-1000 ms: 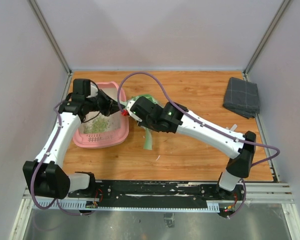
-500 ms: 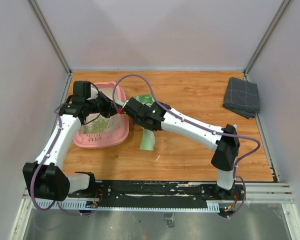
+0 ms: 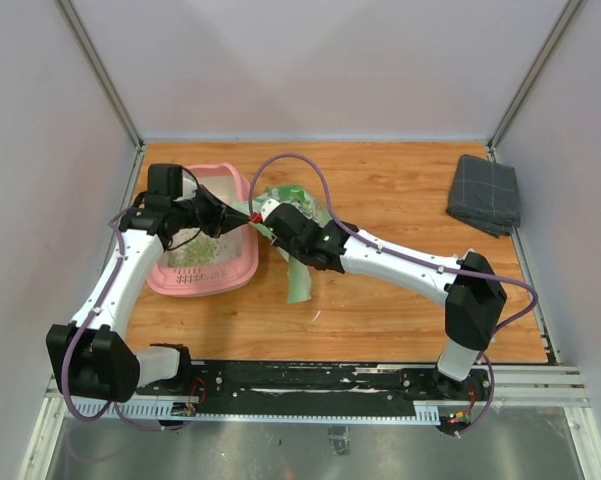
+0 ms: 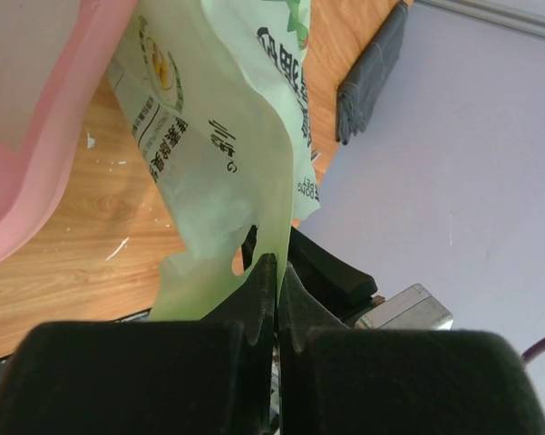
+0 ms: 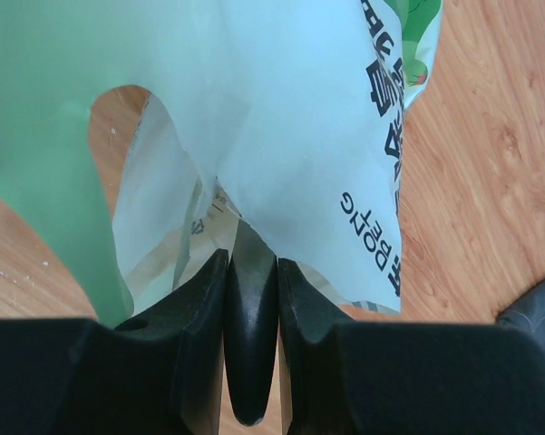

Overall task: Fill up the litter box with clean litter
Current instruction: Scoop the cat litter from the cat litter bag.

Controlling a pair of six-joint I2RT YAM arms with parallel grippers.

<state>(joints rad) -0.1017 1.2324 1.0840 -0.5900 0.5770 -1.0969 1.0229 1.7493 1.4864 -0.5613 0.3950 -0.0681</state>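
The pink litter box (image 3: 202, 286) sits at the left of the wooden floor, with a patch of green clean litter (image 3: 192, 252) inside. The light green printed bag (image 3: 298, 276) hangs just right of the box's right rim. My left gripper (image 3: 242, 212) reaches over the box and is shut on a bag edge (image 4: 227, 154); its jaws (image 4: 277, 272) are pressed together on the film. My right gripper (image 3: 263, 213) meets it from the right and is shut on a dark tool at the bag (image 5: 251, 263). The box rim (image 4: 45, 118) shows in the left wrist view.
A grey folded cloth (image 3: 485, 193) lies at the back right corner, also seen in the left wrist view (image 4: 370, 77). Grey walls close the cell on three sides. A few stray granules lie on the floor near the bag.
The right arm has stretched further left and its wrist has dropped lower beside the box. The left gripper has shifted slightly right. The left stays shut on the bag, the right on the dark tool.
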